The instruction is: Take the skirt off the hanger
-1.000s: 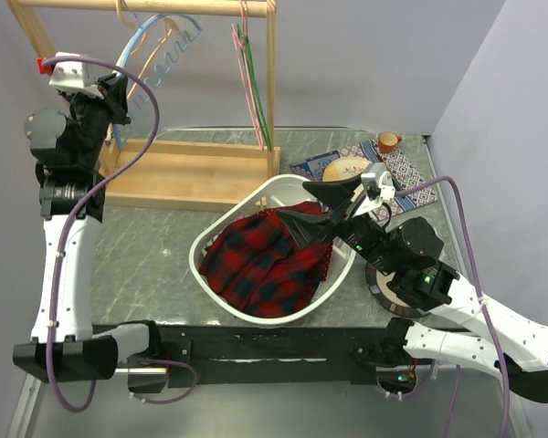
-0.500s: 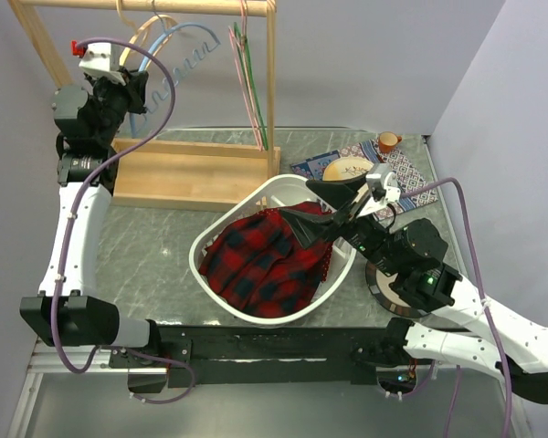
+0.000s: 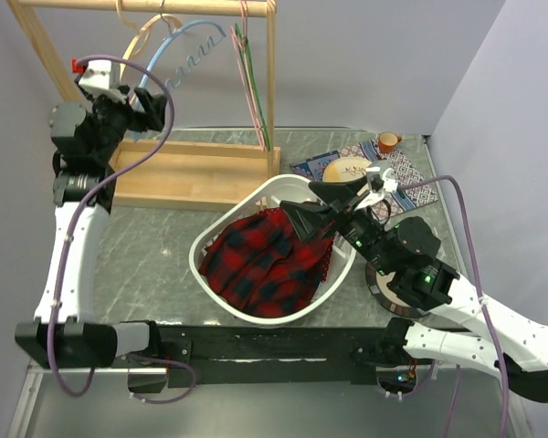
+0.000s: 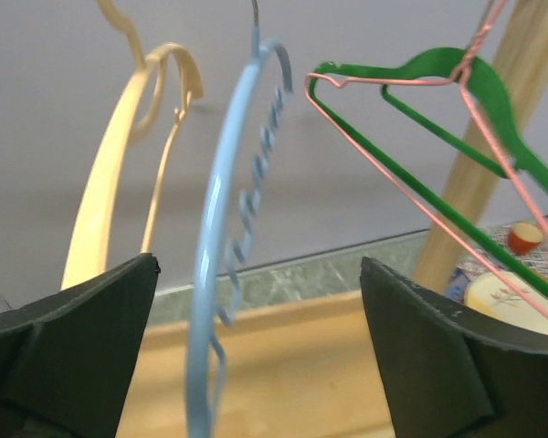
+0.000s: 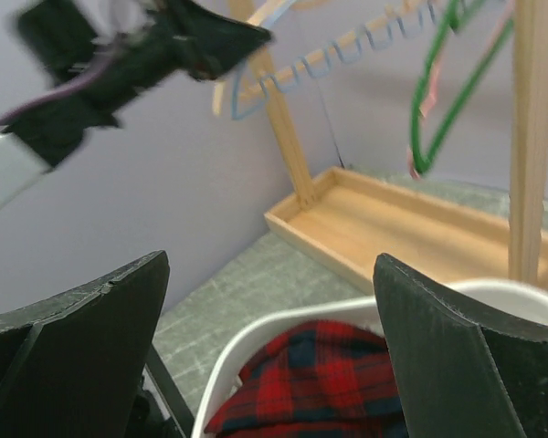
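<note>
The red-and-navy plaid skirt (image 3: 267, 265) lies crumpled inside the white oval plastic basket (image 3: 204, 239), off every hanger, filling most of the bowl and reaching up to its right rim. The right gripper (image 3: 304, 201) hangs over that right rim with its jaws spread wide and nothing between them. The basket's far edge sits close to the corner of the wooden rack's tray base (image 3: 192, 173), and bare grey marbled counter (image 3: 155, 246) lies open to its left. Up at the rail, the left gripper (image 3: 153, 102) is spread wide around the light blue plastic hanger (image 4: 221, 228) without touching it; a cream hanger (image 4: 105, 201) hangs to one side, a green hanger (image 4: 493, 100) and a pink wire hanger (image 4: 393, 173) to the other.
</note>
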{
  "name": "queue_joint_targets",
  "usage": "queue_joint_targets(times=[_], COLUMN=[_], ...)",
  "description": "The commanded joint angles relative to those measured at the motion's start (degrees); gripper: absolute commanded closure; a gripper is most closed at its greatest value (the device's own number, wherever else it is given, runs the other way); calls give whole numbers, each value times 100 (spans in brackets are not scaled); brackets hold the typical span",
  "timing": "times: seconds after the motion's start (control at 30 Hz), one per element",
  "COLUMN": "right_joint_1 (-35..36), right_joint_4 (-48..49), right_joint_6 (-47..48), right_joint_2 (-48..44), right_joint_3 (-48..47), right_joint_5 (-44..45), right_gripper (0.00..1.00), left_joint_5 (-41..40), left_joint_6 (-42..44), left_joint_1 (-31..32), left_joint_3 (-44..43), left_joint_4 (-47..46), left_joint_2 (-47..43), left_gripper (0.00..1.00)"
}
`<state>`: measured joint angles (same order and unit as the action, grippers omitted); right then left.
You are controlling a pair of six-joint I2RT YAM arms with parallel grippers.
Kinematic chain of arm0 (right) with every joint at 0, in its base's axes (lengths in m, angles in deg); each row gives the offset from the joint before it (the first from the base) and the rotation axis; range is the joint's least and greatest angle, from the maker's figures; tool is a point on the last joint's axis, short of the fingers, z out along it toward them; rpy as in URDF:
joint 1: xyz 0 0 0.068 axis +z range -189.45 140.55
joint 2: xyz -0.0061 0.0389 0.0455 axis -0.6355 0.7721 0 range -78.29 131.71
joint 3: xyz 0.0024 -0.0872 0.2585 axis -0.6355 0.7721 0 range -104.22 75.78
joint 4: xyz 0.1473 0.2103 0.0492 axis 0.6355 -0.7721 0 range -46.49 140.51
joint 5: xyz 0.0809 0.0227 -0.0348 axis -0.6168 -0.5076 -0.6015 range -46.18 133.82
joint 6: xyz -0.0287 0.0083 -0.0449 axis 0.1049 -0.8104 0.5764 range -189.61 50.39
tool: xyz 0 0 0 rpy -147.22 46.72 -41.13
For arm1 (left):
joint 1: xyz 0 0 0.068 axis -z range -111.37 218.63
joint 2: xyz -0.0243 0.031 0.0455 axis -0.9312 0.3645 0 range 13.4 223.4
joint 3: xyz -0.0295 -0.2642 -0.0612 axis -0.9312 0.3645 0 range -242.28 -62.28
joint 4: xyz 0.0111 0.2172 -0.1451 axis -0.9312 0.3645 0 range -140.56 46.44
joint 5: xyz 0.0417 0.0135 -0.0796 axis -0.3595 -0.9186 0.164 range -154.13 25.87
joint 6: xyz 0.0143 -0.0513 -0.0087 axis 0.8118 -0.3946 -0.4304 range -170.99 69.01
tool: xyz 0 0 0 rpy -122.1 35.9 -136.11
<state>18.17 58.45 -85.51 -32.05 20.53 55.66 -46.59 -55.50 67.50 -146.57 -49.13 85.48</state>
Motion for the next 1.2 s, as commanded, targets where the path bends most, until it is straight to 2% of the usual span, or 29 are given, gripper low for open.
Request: queue_joint_targets(times=[0.0, 0.23, 0.43, 0.63, 0.8, 0.9, 1.17], right_joint_1=[38, 29, 38, 47, 38, 38, 29], right_joint_4=[-678, -1962, -3131, -3230, -2704, -2500, -2588], right_joint_6=[-633, -1758, -2294, -2154, -2040, -1891, -1758], right_joint_2=[43, 306, 684, 510, -44, -325, -546], right_joint_3=[-162, -311, -698, -576, -154, 66, -180], right_joint_5=[635, 1389, 1927, 1753, 1480, 1409, 1418], right_gripper=[0, 0, 0, 0, 0, 0, 0], left_joint_5=[-58, -14, 1259, 1892, 2245, 2087, 2060], left_joint_6=[-339, -787, -1639, -2114, -2703, -2669, -2669], left_joint_1=[25, 7, 7, 16, 16, 16, 16], left_joint_3=[412, 1544, 3248, 4226, 4483, 4413, 4096], left_joint_4=[435, 1341, 904, 543, 191, 383, 533], left_joint_2=[-922, -2214, -3541, -4482, -4869, -4922, -4905], left_gripper=[3, 3, 3, 3, 3, 3, 3])
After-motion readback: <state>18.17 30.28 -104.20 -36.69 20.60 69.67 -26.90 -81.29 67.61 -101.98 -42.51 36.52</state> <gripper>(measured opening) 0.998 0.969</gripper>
